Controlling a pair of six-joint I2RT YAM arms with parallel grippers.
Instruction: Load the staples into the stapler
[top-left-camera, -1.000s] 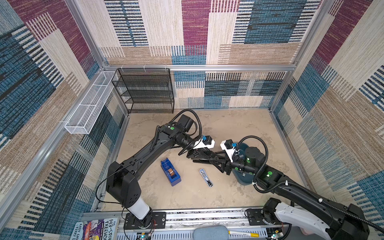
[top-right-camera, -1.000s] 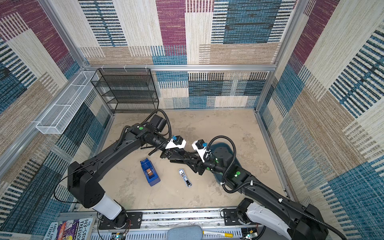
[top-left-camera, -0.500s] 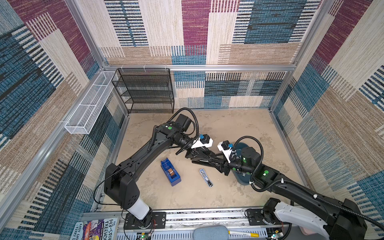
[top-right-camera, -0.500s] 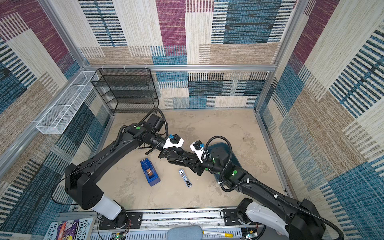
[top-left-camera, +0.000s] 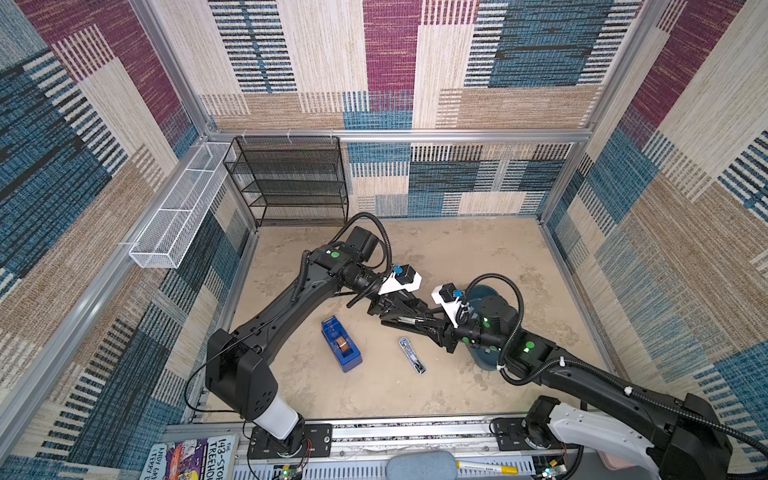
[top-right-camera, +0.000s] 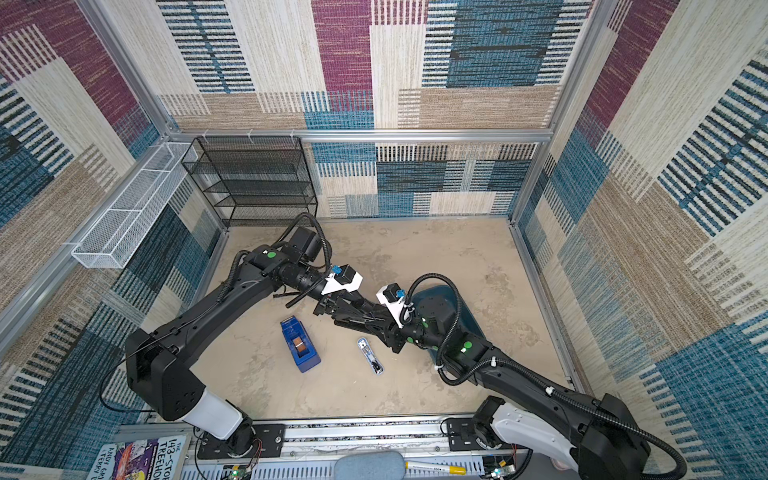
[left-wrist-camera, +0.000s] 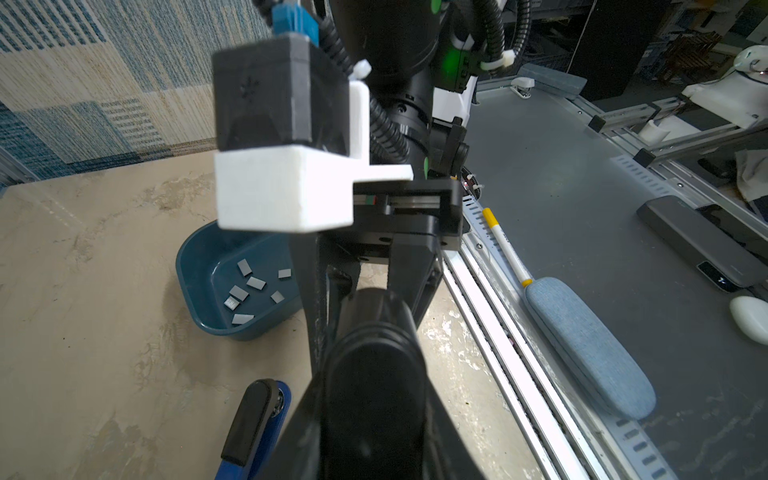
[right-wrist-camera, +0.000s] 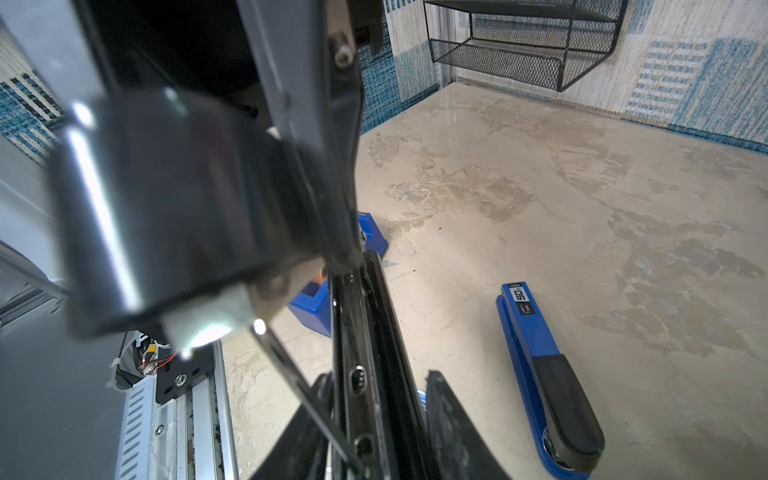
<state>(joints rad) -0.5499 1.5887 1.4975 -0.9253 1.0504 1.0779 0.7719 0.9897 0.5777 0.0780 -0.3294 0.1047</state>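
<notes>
**Staples.** I find the staples (left-wrist-camera: 248, 286) lying loose on the floor of the blue bin (left-wrist-camera: 195, 291). The bin stands on the table (top-left-camera: 457, 249) right of centre. In both top views it sits beneath the right arm's wrist.

**Stapler.** The black stapler (top-left-camera: 401, 320) is held up above mid-table, between the two arms.

**Left gripper.** The left gripper (left-wrist-camera: 374, 424) comes in from the far left and is clamped on the black stapler.

**Right gripper.** The right gripper (right-wrist-camera: 376, 399) reaches in from the near right. Its fingers stand apart on either side of the stapler's black arm, with a gap showing at one finger.

**Other items.** A blue stapler (right-wrist-camera: 548, 374) lies flat on the table just nearer than the grippers, untouched. A blue tape dispenser (top-left-camera: 341, 349) stands to its left, apart from it.
</notes>
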